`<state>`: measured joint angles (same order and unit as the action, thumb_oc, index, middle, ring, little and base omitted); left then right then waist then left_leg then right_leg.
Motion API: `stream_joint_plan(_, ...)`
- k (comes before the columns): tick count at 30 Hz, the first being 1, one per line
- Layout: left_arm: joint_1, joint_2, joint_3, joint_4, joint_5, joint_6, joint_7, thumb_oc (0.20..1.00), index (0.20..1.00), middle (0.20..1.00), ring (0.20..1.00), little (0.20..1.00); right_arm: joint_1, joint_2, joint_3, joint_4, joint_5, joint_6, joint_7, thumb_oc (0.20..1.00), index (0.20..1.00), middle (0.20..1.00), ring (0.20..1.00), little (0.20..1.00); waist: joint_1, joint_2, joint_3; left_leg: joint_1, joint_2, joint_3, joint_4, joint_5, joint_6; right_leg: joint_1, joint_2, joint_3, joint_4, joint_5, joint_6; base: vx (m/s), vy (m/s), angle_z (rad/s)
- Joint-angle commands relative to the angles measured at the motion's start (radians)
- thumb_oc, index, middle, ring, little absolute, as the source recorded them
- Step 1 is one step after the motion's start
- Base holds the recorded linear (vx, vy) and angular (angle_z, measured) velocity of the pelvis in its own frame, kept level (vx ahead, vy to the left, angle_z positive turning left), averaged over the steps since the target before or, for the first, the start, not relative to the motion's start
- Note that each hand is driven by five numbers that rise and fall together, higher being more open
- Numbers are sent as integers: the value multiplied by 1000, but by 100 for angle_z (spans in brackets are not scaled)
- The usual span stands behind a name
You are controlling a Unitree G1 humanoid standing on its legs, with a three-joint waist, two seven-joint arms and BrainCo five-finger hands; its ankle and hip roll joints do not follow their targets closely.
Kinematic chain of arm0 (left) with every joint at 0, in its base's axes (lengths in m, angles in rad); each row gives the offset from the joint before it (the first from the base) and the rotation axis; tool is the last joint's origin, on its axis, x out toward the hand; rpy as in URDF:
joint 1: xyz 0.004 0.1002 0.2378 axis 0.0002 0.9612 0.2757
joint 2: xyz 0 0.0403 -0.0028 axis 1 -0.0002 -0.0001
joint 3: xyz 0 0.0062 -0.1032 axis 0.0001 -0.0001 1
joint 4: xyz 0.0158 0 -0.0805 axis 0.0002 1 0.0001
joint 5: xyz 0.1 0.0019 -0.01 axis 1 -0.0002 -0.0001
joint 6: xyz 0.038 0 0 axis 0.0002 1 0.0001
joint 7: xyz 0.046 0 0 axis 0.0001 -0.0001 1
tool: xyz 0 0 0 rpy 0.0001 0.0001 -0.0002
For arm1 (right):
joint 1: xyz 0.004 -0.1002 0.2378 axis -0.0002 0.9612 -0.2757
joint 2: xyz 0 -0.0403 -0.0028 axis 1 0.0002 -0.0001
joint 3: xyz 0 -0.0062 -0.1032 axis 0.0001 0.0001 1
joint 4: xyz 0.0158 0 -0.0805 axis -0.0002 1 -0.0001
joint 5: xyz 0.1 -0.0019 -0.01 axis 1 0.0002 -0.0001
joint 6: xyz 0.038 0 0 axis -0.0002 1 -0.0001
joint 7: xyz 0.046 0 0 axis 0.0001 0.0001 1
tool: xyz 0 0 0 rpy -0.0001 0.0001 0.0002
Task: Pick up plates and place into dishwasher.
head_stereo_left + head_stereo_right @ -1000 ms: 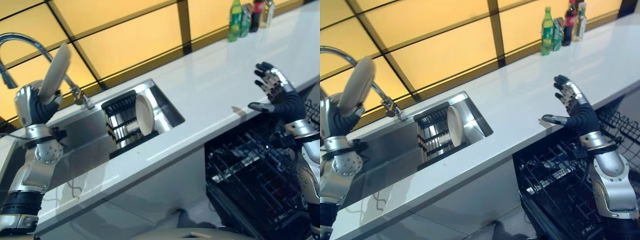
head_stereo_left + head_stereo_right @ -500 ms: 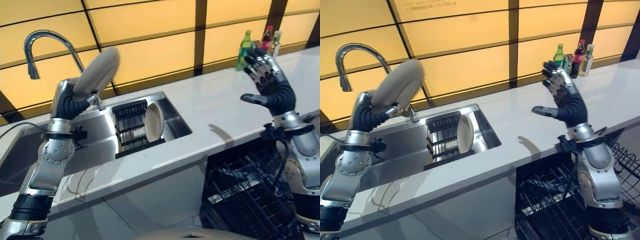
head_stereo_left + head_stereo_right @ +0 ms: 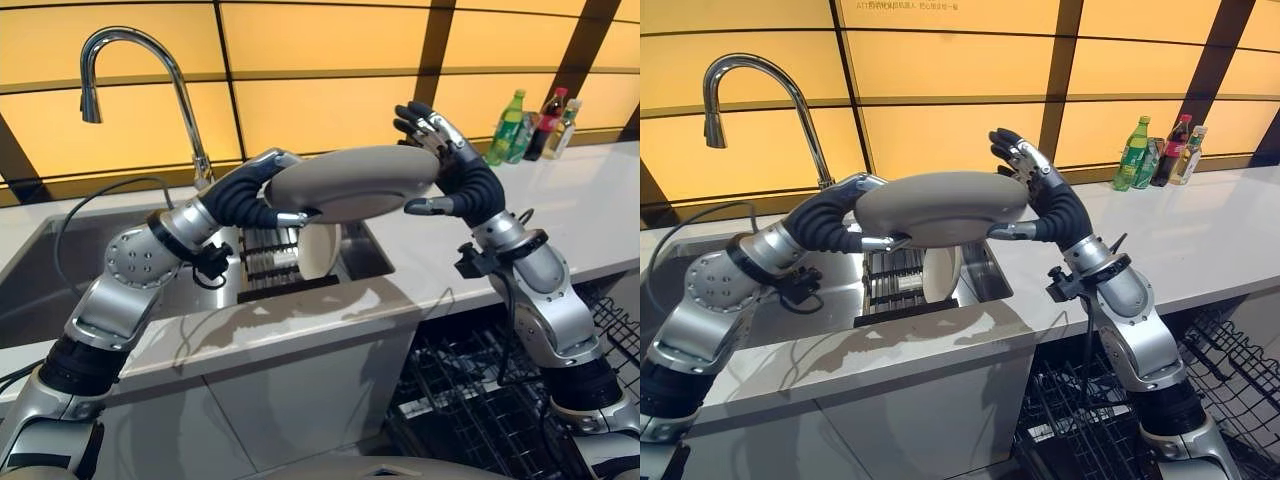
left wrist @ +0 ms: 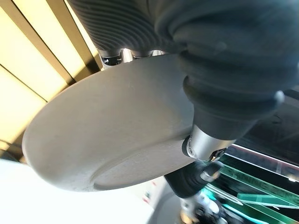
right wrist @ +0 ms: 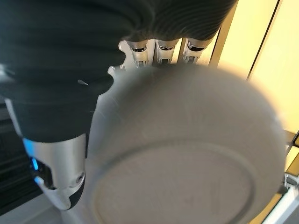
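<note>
Since half a second ago the left hand (image 3: pixel 262 197) has swung the round grey ceramic plate (image 3: pixel 352 182) from beside the tap to the middle of the scene, and the right hand (image 3: pixel 452 178) has come across to meet its far edge; the camera has also shifted.

Left eye view: the plate lies nearly flat above the stainless steel sink (image 3: pixel 366 248), the left hand clamped on its rim at nine o'clock. The right hand sits at three o'clock with fingers spread behind the rim and thumb beneath, not visibly closed. A second pale plate (image 3: pixel 318 250) stands upright in the black ribbed sink rack (image 3: pixel 262 265).

Right eye view: the curved chrome tap (image 3: pixel 760 100) rises at ten o'clock, three coloured bottles (image 3: pixel 1158 150) stand on the white countertop (image 3: pixel 1200 235) at two o'clock, and the black wire dishwasher rack (image 3: pixel 1080 420) waits at five o'clock.

Left wrist view: fingers lie over the plate's top edge and the thumb presses its underside.

Right wrist view: fingers reach over the rim and the thumb lies alongside, the plate's foot ring facing the camera.

This looks like a handover. To do it well, the right hand should pinch the rim firmly before the left lets go, keeping the plate level.
</note>
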<state>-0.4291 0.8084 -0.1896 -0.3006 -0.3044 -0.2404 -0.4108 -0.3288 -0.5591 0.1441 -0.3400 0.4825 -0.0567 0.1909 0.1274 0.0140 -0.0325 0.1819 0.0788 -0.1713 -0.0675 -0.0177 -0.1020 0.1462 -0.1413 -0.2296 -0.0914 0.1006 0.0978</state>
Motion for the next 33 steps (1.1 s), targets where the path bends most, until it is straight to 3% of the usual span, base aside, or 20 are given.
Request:
stream_joint_plan(1,-107,49,-36,9,-71,14,0,200,200,200,200,200,-121,-39,26,-9,44,-56,-9,1000,1000,1000,1000,1000,14,24,-37,-66,7,43,-11,75,13,7,-25,12,116,-114,14,0,0,0)
stream_joint_plan(7,-139,53,-42,19,-90,34,-13,200,200,200,200,200,-139,-45,73,-21,83,-32,82,1000,1000,1000,1000,1000,13,18,-37,-71,9,52,-14,75,14,2,-27,12,117,-115,15,0,0,0)
stream_joint_plan(10,-144,53,-39,27,-93,23,-35,200,200,200,200,200,-150,-47,112,-39,166,-13,212,1000,1000,1000,1000,1000,19,10,-34,-70,8,52,-13,74,14,5,-27,7,117,-117,14,22,-22,-1)
stream_joint_plan(16,-151,53,-46,31,-103,25,-55,200,200,200,200,200,-183,-47,172,-44,259,-15,330,1000,1000,1000,1000,1000,33,-5,-36,-61,11,51,-13,66,12,20,-23,-5,111,-125,11,37,-39,0)
stream_joint_plan(17,-152,51,-47,33,-102,25,-59,200,200,200,200,200,-188,-45,181,-43,250,-7,350,752,752,752,752,752,36,-7,-36,-62,10,50,-13,65,12,21,-23,-6,111,-125,11,18,-41,0)
stream_joint_plan(18,-154,53,-49,32,-103,26,-59,200,200,200,200,200,-192,-49,191,-42,239,-10,357,275,275,275,275,275,38,-10,-35,-62,10,49,-13,66,12,21,-22,-8,110,-125,11,12,-40,0)
stream_joint_plan(19,-155,53,-49,32,-105,25,-60,200,200,200,200,200,-194,-52,199,-42,236,-6,360,200,200,200,200,200,40,-12,-36,-62,10,50,-13,66,11,21,-22,-10,110,-125,11,5,-34,0)
stream_joint_plan(27,-146,45,-39,47,-114,-3,-79,200,200,200,200,200,-189,-50,203,-42,244,-11,385,200,200,200,200,200,36,-14,-31,-60,13,56,-13,67,10,22,-21,-10,111,-124,8,0,-4,0)
stream_joint_plan(33,-147,31,-34,62,-117,-7,-76,200,200,200,200,200,-185,-30,195,-42,213,2,347,200,200,200,200,200,31,-11,-33,-56,12,59,-16,66,13,26,-22,-6,102,-120,8,0,0,0)
